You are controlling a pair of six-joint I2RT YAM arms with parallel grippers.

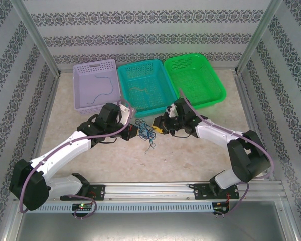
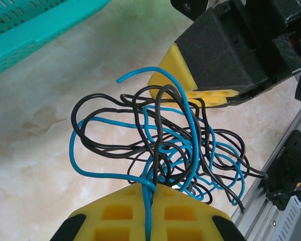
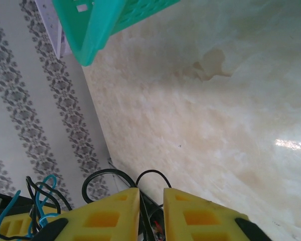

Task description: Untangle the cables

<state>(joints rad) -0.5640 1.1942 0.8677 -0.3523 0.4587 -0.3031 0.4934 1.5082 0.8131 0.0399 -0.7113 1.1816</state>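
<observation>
Blue and black cables (image 2: 163, 145), thin, light and springy, bunch in a knot between my arms near the teal basket (image 1: 125, 93), where my left gripper (image 2: 149, 201) pinches a blue strand, my right gripper (image 3: 151, 197) has fingers nearly together, hold uncertain, and I judge a loose outer loop the best grab.
</observation>
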